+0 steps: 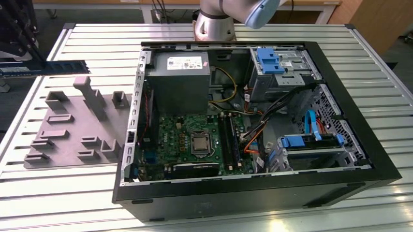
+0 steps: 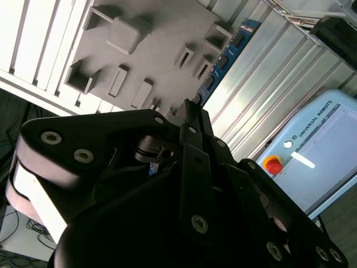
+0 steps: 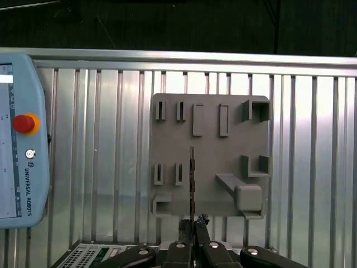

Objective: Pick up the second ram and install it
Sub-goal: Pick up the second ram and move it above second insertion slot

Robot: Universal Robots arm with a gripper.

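Above the grey fixture point(image 1: 71, 130), downward-pointing jaws pinch the second ram point(image 1: 65, 66).

1. Table point(image 1: 77, 193): ribbed metal slats, brushed silver, bright sheen.
2. Fixture plate point(image 1: 65, 123): grey plastic, matt, faintly grainy.
3. Computer case point(image 1: 258, 195): black painted metal, matt; bare grey steel inside.
4. Motherboard point(image 1: 173, 131): green circuit board, slight gloss.
5. Second ram point(image 1: 61, 67): blue-green circuit board, smooth, with black chips.
6. Gripper point(image 3: 193, 222): black, matt, smooth; shiny metal screw heads.
7. Teach pendant point(image 3: 19, 139): pale blue-grey plastic, smooth, satin.
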